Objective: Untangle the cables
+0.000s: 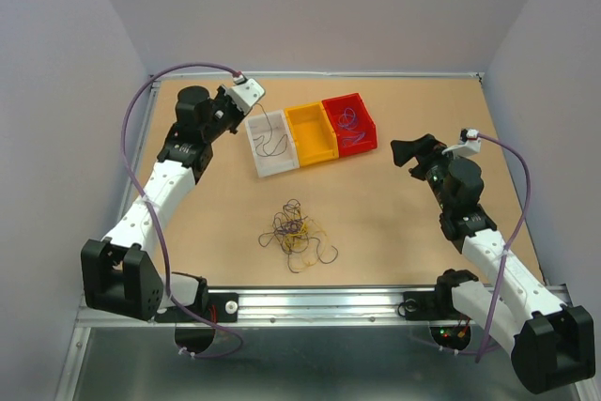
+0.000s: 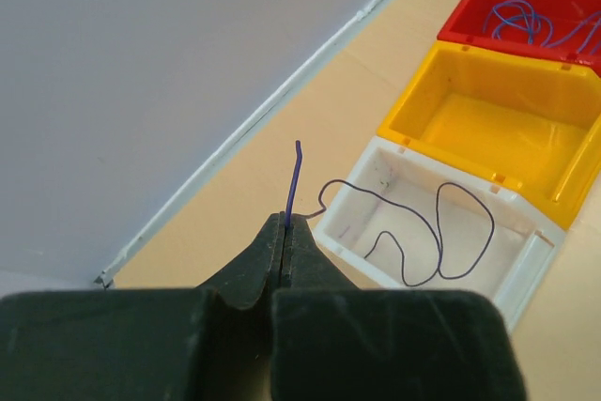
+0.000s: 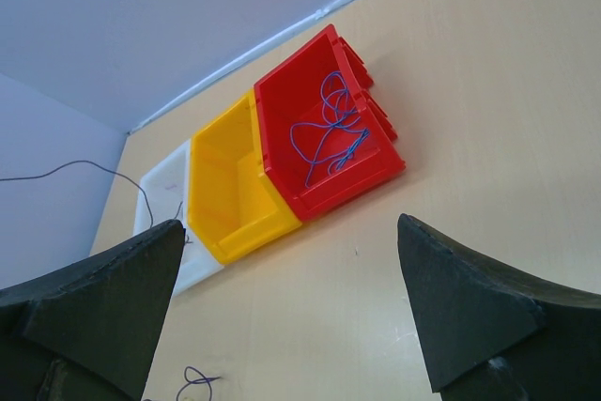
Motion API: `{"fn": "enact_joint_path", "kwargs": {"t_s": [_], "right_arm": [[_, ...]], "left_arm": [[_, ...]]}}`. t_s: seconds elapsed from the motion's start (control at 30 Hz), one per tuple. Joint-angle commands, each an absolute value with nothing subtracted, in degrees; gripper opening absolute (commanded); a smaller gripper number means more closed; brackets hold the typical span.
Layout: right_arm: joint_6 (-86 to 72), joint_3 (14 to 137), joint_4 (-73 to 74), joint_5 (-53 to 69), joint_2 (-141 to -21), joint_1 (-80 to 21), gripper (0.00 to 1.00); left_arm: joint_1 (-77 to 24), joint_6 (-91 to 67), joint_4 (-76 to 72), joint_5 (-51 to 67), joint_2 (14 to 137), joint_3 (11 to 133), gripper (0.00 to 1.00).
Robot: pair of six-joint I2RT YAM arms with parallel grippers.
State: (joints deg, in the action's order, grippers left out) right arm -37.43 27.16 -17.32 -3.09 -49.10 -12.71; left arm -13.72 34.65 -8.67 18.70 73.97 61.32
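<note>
The bunch of cables [image 1: 296,232], thin purple, yellow and dark loops, lies on the table between the arms, in front of the bins. My left gripper [image 2: 285,227] is shut on a dark purple wire [image 2: 441,232]. The wire's short end sticks up past the jaws and the rest trails in loops into the white bin [image 2: 526,279]. In the top view the left gripper [image 1: 232,110] sits just left of the white bin [image 1: 277,171]. My right gripper [image 3: 291,241] is open and empty, to the right of the bins in the top view [image 1: 413,152].
A yellow bin [image 1: 319,157] stands empty between the white bin and a red bin [image 1: 362,145], which holds a blue-purple wire [image 3: 329,133]. Grey walls close in the table at the back and sides. A metal rail runs along the near edge.
</note>
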Motion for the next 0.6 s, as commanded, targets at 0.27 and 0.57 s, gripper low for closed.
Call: {"fn": "enact_joint_path", "kwargs": {"t_s": [0.27,0.57], "right_arm": [[-36.65,25.75,-21.36,-1.93,-49.04,-12.48,1.00],[-36.65,25.84,-21.53,-1.50,-49.22,-12.48,1.00]], "left_arm": [[-13.88,43.95,-0.35,18.63,79.53,69.08,0.00],[-17.40,40.52,-0.09,16.53,85.95,71.46,0.00]]}}
